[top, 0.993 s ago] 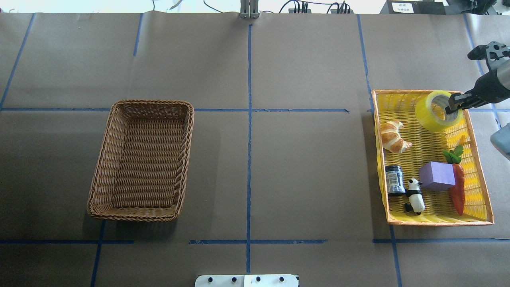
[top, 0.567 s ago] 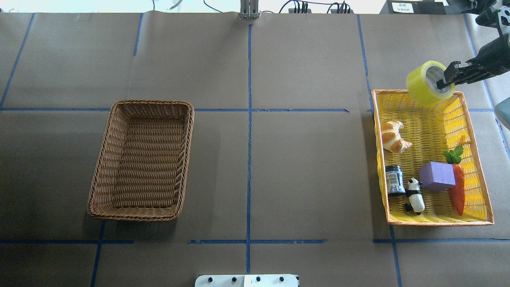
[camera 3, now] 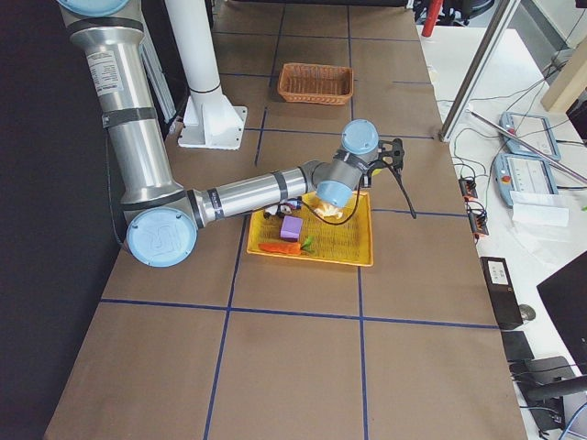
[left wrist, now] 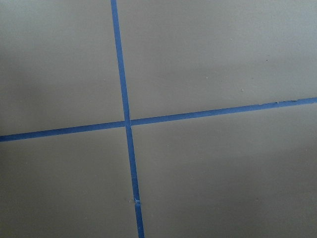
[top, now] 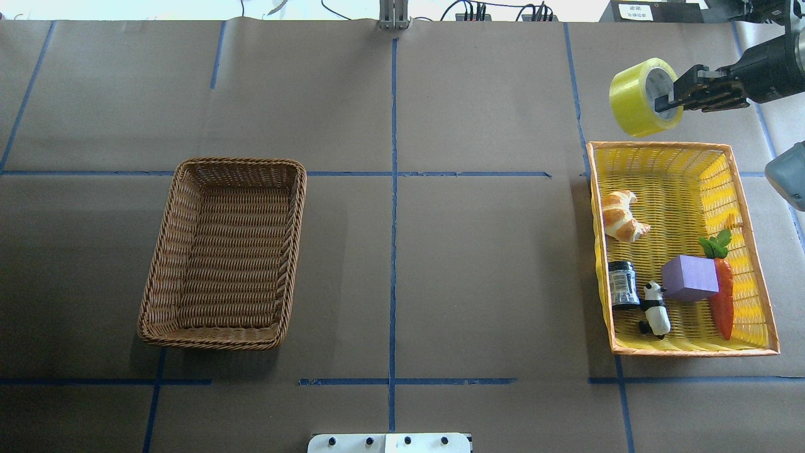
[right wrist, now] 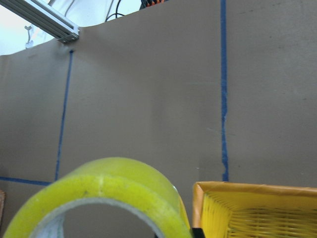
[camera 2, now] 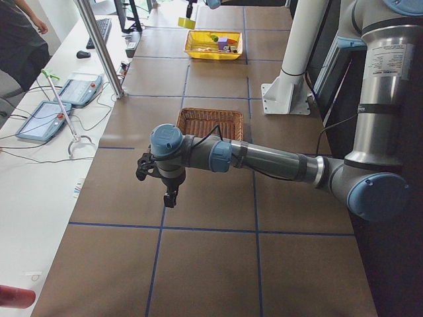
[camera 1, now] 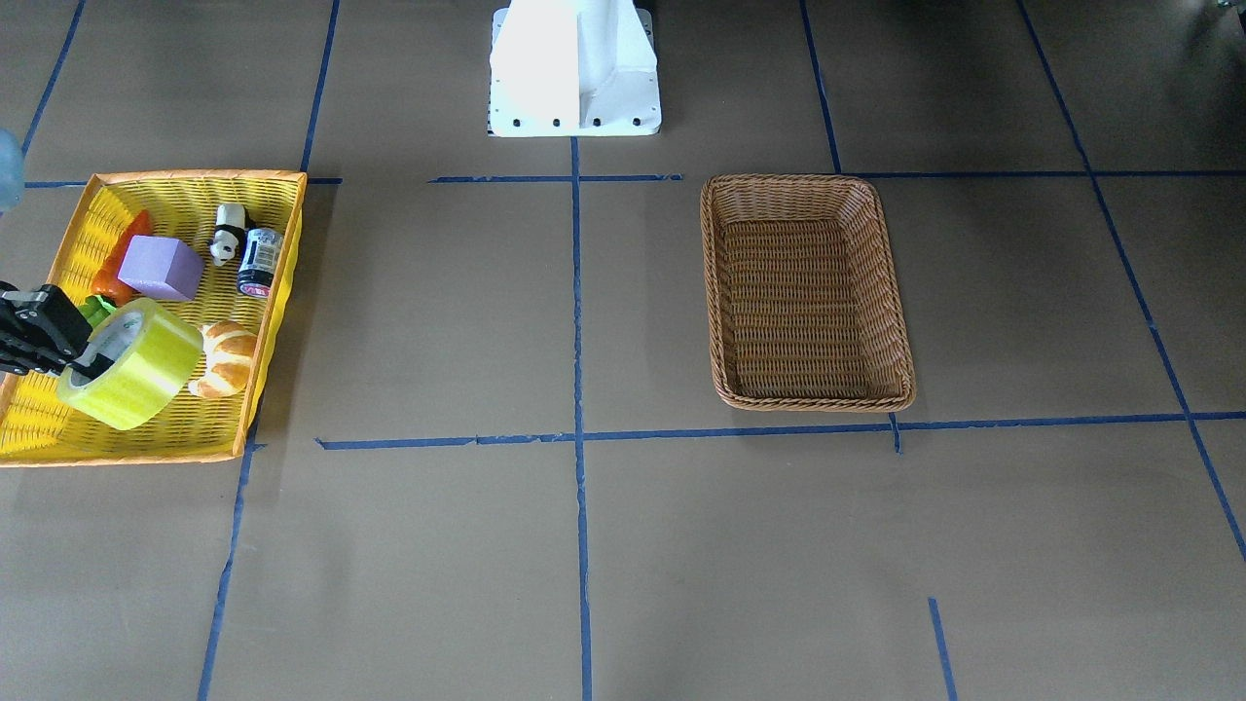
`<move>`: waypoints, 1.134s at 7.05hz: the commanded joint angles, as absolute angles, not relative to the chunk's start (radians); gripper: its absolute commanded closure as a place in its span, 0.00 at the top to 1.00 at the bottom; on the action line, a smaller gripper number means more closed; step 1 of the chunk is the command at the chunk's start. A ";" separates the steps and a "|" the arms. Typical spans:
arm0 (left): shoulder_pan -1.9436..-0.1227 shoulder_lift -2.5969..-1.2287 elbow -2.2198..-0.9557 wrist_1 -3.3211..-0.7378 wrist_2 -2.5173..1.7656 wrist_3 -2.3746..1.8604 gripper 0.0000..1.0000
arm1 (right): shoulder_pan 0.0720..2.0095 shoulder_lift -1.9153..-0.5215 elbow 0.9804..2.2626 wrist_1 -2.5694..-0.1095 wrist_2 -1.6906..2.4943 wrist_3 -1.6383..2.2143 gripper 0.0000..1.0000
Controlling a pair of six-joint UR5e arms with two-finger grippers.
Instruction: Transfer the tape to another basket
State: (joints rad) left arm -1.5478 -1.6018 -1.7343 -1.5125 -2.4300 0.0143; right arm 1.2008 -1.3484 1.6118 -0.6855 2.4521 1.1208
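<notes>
The tape, a yellow-green roll with a pale core, hangs in the air beyond the far edge of the yellow basket. My right gripper is shut on the roll's wall, with one finger inside the core. The front-facing view shows the tape held in the right gripper above the yellow basket. The right wrist view shows the tape close up. The brown wicker basket stands empty on the left half of the table. My left gripper hovers over the table beyond the wicker basket; it is empty, but I cannot tell whether it is open or closed.
The yellow basket holds a croissant, a black jar, a panda figure, a purple block and a toy carrot. The robot's white base is at the near edge.
My right gripper has lifted the tape out of the yellow basket's far corner, carrying it up and toward the table's far side and slightly leftward.
</notes>
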 commanded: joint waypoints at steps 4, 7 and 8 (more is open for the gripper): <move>-1.548 -1.621 -1.752 -1.529 -2.648 -0.111 1.00 | 1.157 -1.330 1.644 -0.552 2.444 1.261 0.00; -1.436 -1.647 -1.848 -1.944 -2.734 -0.471 1.00 | 0.990 -1.322 1.819 -0.549 2.205 1.481 0.00; -1.369 -1.699 -1.842 -2.036 -2.738 -0.571 1.00 | 0.921 -1.322 1.874 -0.548 2.121 1.529 0.00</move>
State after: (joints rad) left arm -1.4401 -1.6592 -1.8405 -1.8872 -2.7362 -0.4666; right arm 1.0006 -1.3229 1.8103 -0.5499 2.2253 1.4656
